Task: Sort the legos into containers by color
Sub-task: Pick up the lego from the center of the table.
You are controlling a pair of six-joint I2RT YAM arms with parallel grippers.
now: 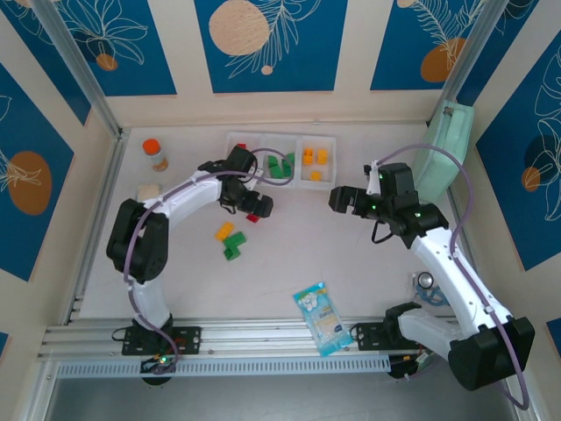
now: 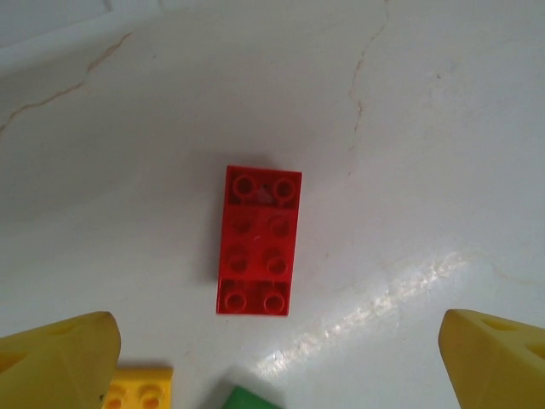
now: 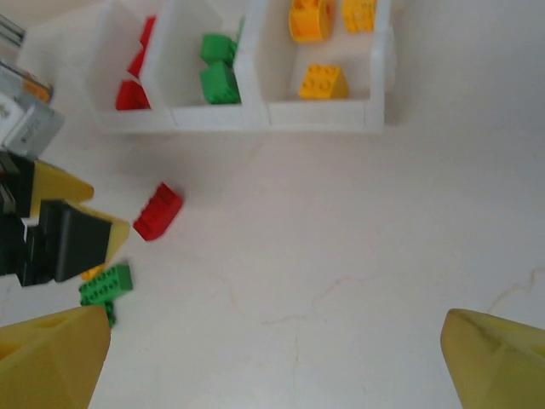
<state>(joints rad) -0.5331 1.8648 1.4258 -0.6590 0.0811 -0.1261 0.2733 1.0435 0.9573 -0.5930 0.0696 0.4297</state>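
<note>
A glossy red lego (image 2: 258, 241), a two-by-four brick with round studs facing up, lies flat on the white, faintly veined worktop (image 2: 443, 128), straight beneath the left claw (image 2: 277, 362). Its yellow fingers (image 2: 60, 362) are spread wide to either side, touching nothing. A yellow-orange brick (image 2: 136, 392) and a green one (image 2: 247, 399) lie at that claw's near edge. The right claw (image 3: 274, 358) is also spread wide and empty, with the containers (image 3: 315, 115) well ahead of it: three joined white plastic bins holding red (image 3: 132, 95), green (image 3: 220, 81) and yellow-orange (image 3: 322, 81) bricks.
</note>
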